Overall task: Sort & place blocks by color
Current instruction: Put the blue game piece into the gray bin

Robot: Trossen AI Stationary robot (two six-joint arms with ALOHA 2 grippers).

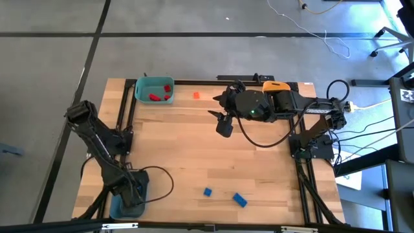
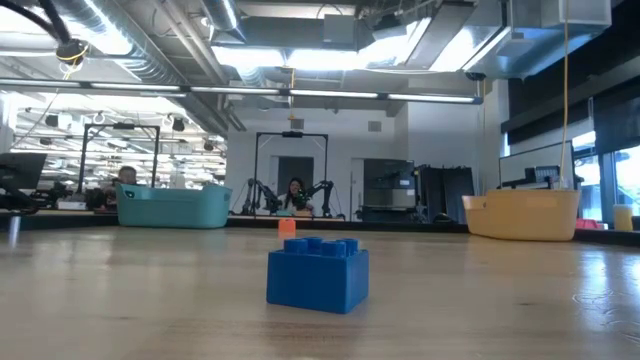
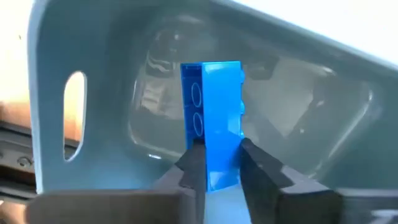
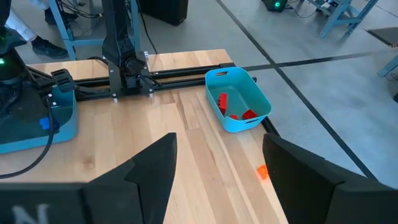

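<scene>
table (image 1: 194, 149) | left end effector (image 3: 217, 171) grips blue block (image 3: 214, 124), seen only by wrist | right end effector (image 4: 217, 165) wide

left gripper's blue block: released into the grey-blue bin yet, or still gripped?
Still gripped. In the left wrist view the blue block stands on end between the left gripper fingers, inside the grey-blue bin.

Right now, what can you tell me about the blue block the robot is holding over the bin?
The blue block is a shiny plastic brick, standing on end between the left gripper's two dark fingers, which pinch its lower part. One side shows round hollows, another small bumps. It hangs inside the grey-blue bin, whose pale glossy walls surround it. Whether it touches the bin's floor can't be told. From above, the left arm hides it at the table's near left corner.
</scene>
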